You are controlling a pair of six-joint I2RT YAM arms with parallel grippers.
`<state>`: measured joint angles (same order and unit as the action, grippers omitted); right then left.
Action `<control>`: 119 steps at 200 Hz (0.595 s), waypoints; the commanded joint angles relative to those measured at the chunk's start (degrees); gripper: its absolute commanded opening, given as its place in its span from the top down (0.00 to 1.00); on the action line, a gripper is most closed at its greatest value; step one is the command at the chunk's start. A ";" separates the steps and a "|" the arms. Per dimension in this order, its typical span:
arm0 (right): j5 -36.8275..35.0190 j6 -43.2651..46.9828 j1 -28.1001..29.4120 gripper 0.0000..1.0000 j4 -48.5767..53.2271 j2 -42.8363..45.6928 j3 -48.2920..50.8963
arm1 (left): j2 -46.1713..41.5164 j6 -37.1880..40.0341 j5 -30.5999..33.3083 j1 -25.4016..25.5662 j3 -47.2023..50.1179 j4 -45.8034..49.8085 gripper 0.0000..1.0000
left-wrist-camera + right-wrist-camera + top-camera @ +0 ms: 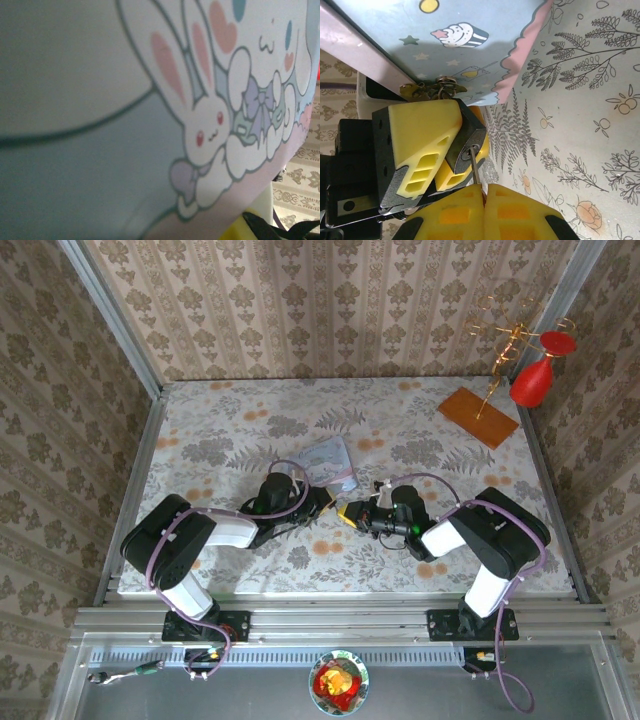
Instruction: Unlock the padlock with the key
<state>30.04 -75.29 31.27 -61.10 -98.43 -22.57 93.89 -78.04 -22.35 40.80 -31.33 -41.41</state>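
The small dark padlock (469, 131) hangs from the latch of the pale blue cartoon tin (470, 20). My left gripper (323, 502) is shut on it, with a yellow finger (420, 130) on each side of its body. The thin metal key (475, 169) sticks out of my right gripper (483, 188), which is shut on its head. The key's tip sits in the keyhole on the padlock's underside. From above, the two grippers meet tip to tip just in front of the tin (331, 462), the right gripper (349, 512) coming from the right. The left wrist view is pressed close to the tin's printed side (150, 125).
A wooden base (478, 417) with a golden rack and a red glass (533, 382) stands at the back right. Patterned walls close the table on three sides. The floral tablecloth (220, 430) lies bare to the left and behind the tin.
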 commanded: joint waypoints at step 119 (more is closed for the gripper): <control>-5.89 2.16 -3.59 1.00 3.79 -1.52 -5.46 | -2.13 -0.94 -11.15 3.78 -2.46 -0.52 0.95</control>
<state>30.41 -73.30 28.58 -57.30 -98.65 -24.36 93.89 -78.04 -20.95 40.82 -32.03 -40.07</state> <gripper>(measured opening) 0.067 0.151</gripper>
